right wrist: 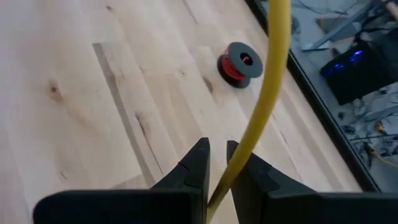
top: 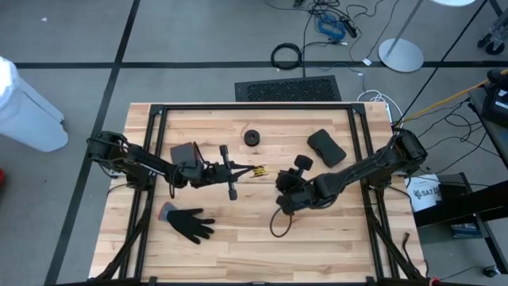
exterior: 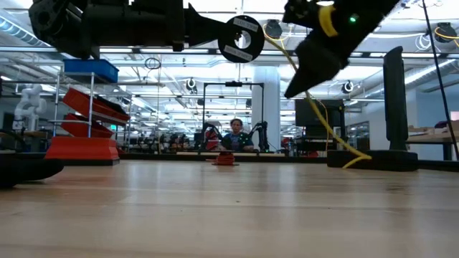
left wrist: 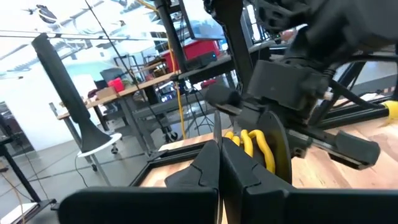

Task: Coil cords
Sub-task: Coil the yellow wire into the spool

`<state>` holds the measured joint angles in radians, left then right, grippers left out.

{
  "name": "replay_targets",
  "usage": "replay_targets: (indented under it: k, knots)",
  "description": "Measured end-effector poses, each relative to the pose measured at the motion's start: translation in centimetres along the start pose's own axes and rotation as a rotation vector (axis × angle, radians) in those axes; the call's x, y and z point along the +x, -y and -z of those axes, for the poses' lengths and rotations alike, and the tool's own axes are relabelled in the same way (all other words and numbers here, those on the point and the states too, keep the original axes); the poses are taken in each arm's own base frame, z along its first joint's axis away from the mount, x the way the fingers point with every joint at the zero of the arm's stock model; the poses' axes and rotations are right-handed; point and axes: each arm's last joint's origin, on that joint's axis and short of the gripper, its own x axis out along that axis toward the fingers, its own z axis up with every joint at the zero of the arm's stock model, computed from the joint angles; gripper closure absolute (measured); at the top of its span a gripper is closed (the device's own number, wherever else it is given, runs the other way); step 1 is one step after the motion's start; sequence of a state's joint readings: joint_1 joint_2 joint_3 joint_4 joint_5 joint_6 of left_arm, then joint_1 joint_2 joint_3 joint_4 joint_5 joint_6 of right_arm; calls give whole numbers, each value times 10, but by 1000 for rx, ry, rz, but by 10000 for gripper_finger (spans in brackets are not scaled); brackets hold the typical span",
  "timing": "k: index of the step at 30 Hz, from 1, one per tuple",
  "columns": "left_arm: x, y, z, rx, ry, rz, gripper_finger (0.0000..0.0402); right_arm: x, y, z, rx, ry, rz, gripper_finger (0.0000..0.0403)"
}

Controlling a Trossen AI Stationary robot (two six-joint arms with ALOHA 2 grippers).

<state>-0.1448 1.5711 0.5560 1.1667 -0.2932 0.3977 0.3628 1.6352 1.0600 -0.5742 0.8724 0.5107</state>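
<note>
The yellow cord (top: 259, 170) is a small bundle of loops (left wrist: 252, 144) held above the table's middle. My left gripper (top: 248, 170) reaches in from the table's left and is shut at that bundle. A strand of the same cord (right wrist: 267, 81) runs to my right gripper (top: 282, 193), which comes from the right and is still part open around it. The thin black loop just nearer than my right gripper is my right arm's own cable. No gripper holds it. My left gripper has the yellow loops (left wrist: 244, 140) at the free ends of its shut fingers, which lie about level and come from the table's left. The fingers hide the exact place of contact. The bundle is lifted clear of the table. My right gripper has one yellow strand (right wrist: 229, 175) between its two fingers. The strand runs lengthwise along them and out past the tips. The fingers slant down from the table's right. That strand hangs in the air, clear of the wood.
A black glove (top: 189, 222) lies near the front left. A small red spool with black flanges (right wrist: 241, 64) sits toward the far side (top: 252, 137). A black pad (top: 325, 147) lies at the far right. Bare wood remains along the near edge.
</note>
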Motion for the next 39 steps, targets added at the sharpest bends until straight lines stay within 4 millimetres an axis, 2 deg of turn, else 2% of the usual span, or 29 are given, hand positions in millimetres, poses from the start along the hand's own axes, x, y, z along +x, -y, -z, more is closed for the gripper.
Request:
replay_targets:
  k: [14,22,30,39]
  knots:
    - [0,0,0,0,-1,-2,402,-26,-19,27,67,145,76,362]
    - [0,0,0,0,-2,-3,402,-27,-20,36,116,144,67,363]
    - [0,0,0,0,-3,-3,402,-26,-22,40,132,151,54,390]
    - [0,0,0,-2,3,-5,402,-30,-25,55,178,150,39,379]
